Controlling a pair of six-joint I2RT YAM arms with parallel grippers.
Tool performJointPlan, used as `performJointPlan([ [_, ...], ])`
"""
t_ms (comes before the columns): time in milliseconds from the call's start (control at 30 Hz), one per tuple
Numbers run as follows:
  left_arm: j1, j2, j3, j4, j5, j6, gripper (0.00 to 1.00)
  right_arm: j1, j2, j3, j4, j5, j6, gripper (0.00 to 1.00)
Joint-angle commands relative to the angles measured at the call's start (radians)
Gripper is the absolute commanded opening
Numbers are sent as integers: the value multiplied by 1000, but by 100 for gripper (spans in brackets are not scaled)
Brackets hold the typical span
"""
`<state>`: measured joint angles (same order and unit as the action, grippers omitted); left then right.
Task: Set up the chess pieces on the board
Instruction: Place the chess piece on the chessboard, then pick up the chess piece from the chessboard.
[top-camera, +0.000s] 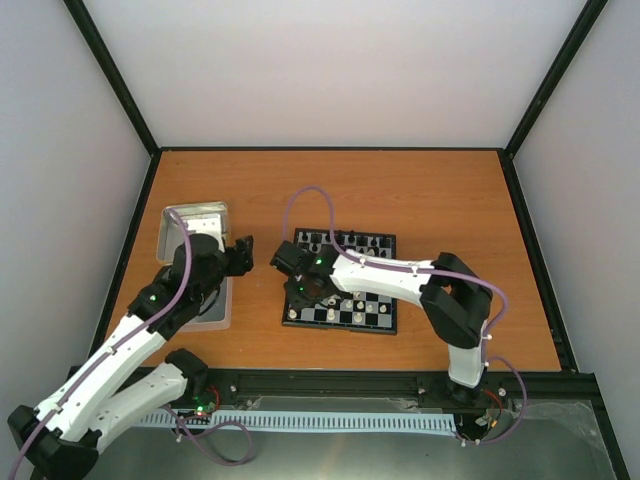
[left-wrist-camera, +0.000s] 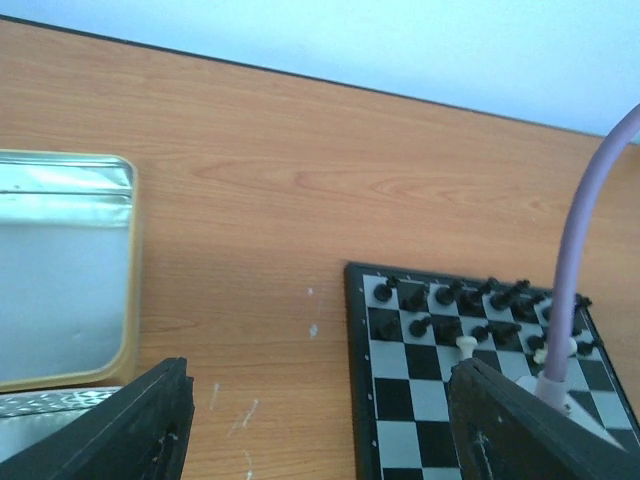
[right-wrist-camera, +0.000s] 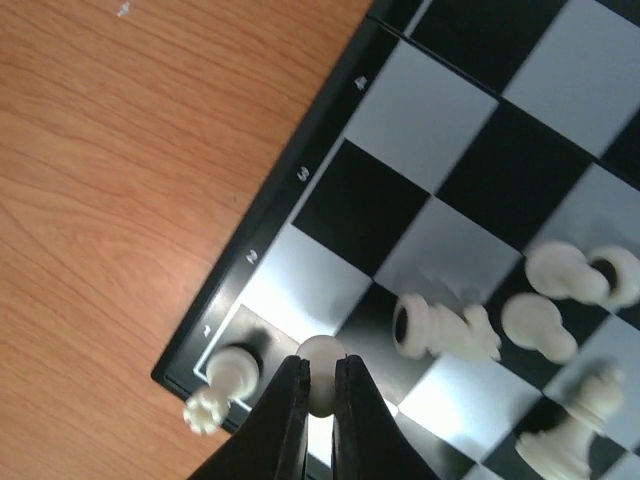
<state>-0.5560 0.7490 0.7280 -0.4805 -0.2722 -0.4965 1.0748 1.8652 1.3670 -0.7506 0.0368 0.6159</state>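
Observation:
The board (top-camera: 386, 290) lies near the table's middle. Black chess pieces (top-camera: 345, 240) fill its far rows and show in the left wrist view (left-wrist-camera: 450, 300). Cream-white pieces (top-camera: 352, 312) stand along its near rows. My right gripper (top-camera: 299, 294) is over the board's near left corner. In the right wrist view it (right-wrist-camera: 320, 378) is shut on a white pawn (right-wrist-camera: 322, 350), just above the squares beside a white rook (right-wrist-camera: 226, 372) on the corner square. A white piece (right-wrist-camera: 440, 330) lies on its side nearby. My left gripper (left-wrist-camera: 320, 430) is open and empty over bare table left of the board (left-wrist-camera: 400, 400).
A shiny metal tray (top-camera: 195, 222) sits at the left, partly under my left arm, and shows in the left wrist view (left-wrist-camera: 60, 270). One white pawn (left-wrist-camera: 465, 347) stands among the black pieces. Black frame rails edge the table.

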Motion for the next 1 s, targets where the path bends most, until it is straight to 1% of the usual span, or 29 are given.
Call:
performJointPlan([
  [0, 8, -66, 8, -34, -123, -42, 71, 11, 64, 66, 9, 4, -8, 4],
  [200, 8, -123, 1, -48, -189, -63, 71, 11, 112, 105, 11, 2, -15, 4],
  [333, 8, -122, 6, -65, -215, -77, 71, 11, 142, 124, 6, -9, -24, 7],
  [400, 8, -123, 7, -66, -217, -79, 71, 11, 144, 128, -2, -13, -22, 10],
  [567, 8, -122, 5, -64, -215, -78, 72, 11, 93, 127, -6, -2, -13, 24],
  [667, 8, -121, 4, -63, -215, -77, 72, 10, 48, 128, 4, 25, -2, 29],
  [800, 8, -118, 4, -60, -205, -73, 72, -8, -2, 108, 12, 105, 35, 30],
  [967, 8, -116, 1, -54, -191, -67, 72, -69, -62, 11, 14, 152, 89, 30],
])
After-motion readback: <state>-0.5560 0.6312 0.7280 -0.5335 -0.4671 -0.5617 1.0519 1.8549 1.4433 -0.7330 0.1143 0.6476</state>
